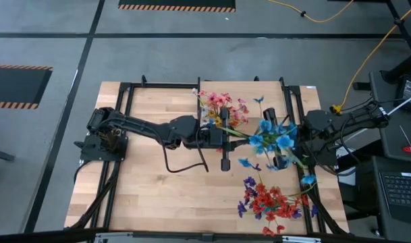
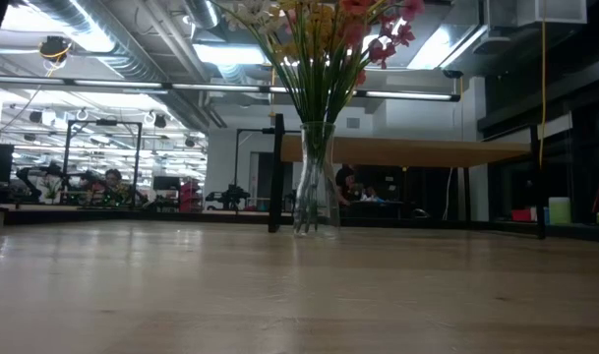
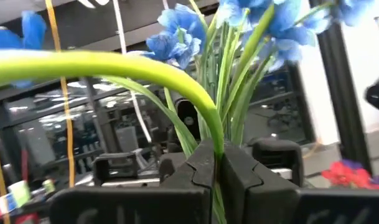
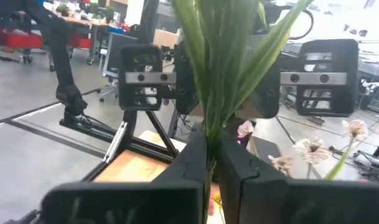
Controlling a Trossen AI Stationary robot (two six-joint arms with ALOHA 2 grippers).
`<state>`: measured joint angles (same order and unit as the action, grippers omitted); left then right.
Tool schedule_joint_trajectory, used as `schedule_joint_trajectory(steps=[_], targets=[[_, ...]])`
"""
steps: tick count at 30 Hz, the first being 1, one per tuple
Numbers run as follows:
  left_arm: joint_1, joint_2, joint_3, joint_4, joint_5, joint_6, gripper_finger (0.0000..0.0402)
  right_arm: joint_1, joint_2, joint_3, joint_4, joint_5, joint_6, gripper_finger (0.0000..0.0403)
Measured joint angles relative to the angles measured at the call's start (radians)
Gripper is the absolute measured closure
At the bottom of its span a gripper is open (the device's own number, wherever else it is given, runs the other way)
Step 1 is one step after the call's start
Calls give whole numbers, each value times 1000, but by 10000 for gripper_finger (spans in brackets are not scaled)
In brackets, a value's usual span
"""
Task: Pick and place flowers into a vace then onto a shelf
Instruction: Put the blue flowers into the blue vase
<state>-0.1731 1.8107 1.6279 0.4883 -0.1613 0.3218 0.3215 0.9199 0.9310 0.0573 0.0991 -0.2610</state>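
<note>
Overhead, both arms meet over the far middle of the table [image 1: 151, 202], each tool clamped on the same blue flower spray [image 1: 272, 135]. The left tool [image 1: 225, 138] reaches in from the left; its wrist view shows its fingers [image 3: 198, 171] pressed together with a green stem [image 3: 217, 134] pinched between them, blue blooms fanning out above. The right tool [image 1: 281, 156] comes in from the right, and its wrist view shows its fingers [image 4: 195, 158] likewise closed tight around a bundle of green stems [image 4: 220, 81]. The spray stretches between the two tools, well above the wood.

Behind the left tool, near the far edge, stands a pink and yellow bunch [image 1: 222, 108]; the level view shows it upright in a clear glass vase [image 2: 316, 177] on the table. A red and purple bunch [image 1: 269, 199] lies flat close to the near right corner, its blooms almost at the table's edge. The shelf [image 2: 407, 150] shows in the level view as a pale board on black posts behind the vase.

The near left half of the table is bare wood, the widest open room, bounded by black frame rails along the left side and near edge.
</note>
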Motion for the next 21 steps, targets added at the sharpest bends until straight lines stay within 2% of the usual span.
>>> schedule_joint_trajectory(steps=[3, 7, 13, 18, 21], targets=[[1, 0, 0, -17, 48, -5, 388, 1, 0, 0, -11, -14, 22, 390], [-15, 0, 0, -42, 40, -16, 361, 2, -20, -1, -38, -21, 24, 396], [-64, -13, 0, -219, -66, -2, 309, 2, -151, -8, -152, -17, 61, 397], [-108, -32, 0, -276, -135, 21, 274, 4, -279, -86, -160, -15, 121, 397], [-141, -40, 0, -318, -203, 54, 266, 10, -339, -140, -197, -12, 167, 397]])
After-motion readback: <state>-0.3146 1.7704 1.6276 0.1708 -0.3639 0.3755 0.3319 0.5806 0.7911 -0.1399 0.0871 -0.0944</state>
